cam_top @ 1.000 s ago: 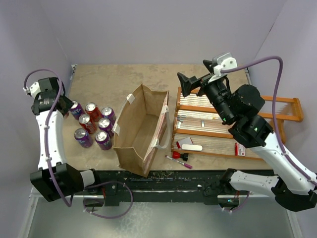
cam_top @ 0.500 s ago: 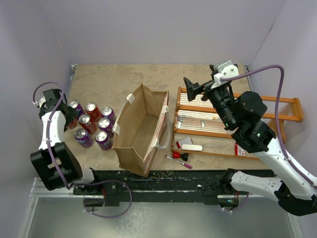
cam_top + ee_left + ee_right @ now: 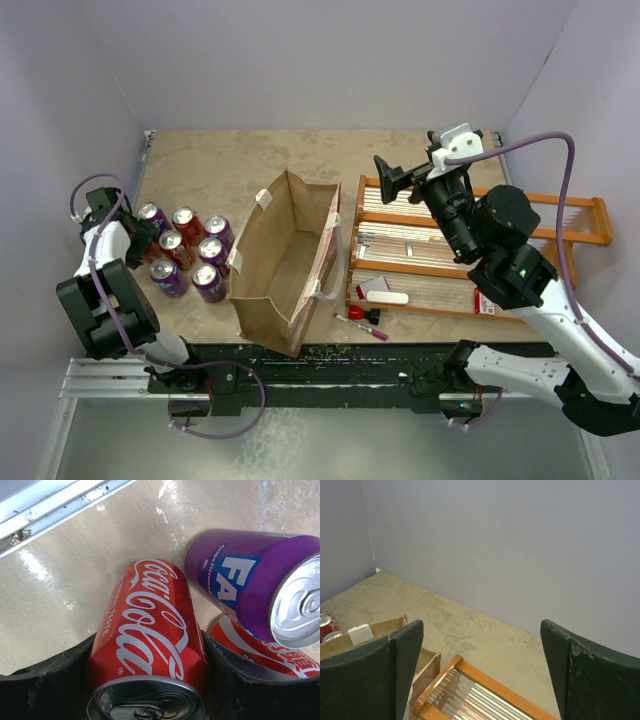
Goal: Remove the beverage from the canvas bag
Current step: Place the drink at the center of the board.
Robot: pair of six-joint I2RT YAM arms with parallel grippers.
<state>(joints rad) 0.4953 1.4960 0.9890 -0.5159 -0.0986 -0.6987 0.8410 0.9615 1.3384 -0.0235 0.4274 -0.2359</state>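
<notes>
Top view: the left gripper (image 3: 137, 240) has dropped to table level at the left of the cans (image 3: 211, 250). The right gripper (image 3: 392, 180) has drawn back over the rack (image 3: 420, 250), wide and empty. One bag (image 3: 255, 250) stands open mid-table and looks empty; seven can tops show beside it.

Left wrist: the fingers (image 3: 240, 690) clasp a Coke can (image 3: 150, 640), probably the last beverage being set down. Three cans show here: the Coke can, one purple Fanta (image 3: 245, 580) and one red-and-white can (image 3: 260, 655).

Right wrist: two fingers (image 3: 395, 670) stand far apart with nothing between them.
</notes>
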